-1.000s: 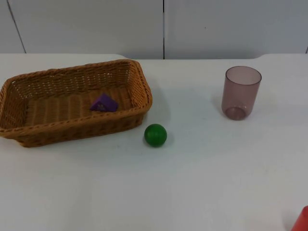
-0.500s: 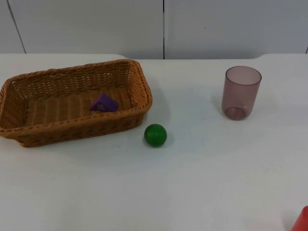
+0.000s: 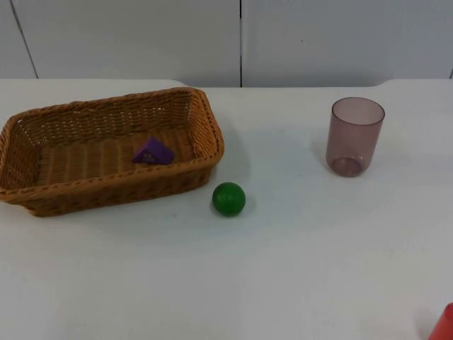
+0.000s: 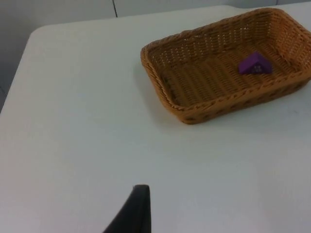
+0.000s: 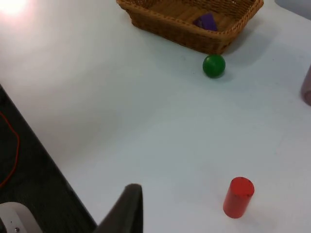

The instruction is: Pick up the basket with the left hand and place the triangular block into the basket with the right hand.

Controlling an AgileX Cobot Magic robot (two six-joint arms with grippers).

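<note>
Purple triangular block (image 3: 153, 151) lies in the woven wicker basket (image 3: 42, 200), left of frame; whether either gripper's fingers stand apart cannot be told.

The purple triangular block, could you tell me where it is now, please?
The triangular block lies inside the basket, toward its right end, on the table's left side.

Green ball (image 3: 228, 199); pink cup (image 3: 354, 137); red cylinder (image 5: 238, 197).

Purple tri block (image 3: 153, 151) in wicker basket (image 3: 42, 200)
</note>
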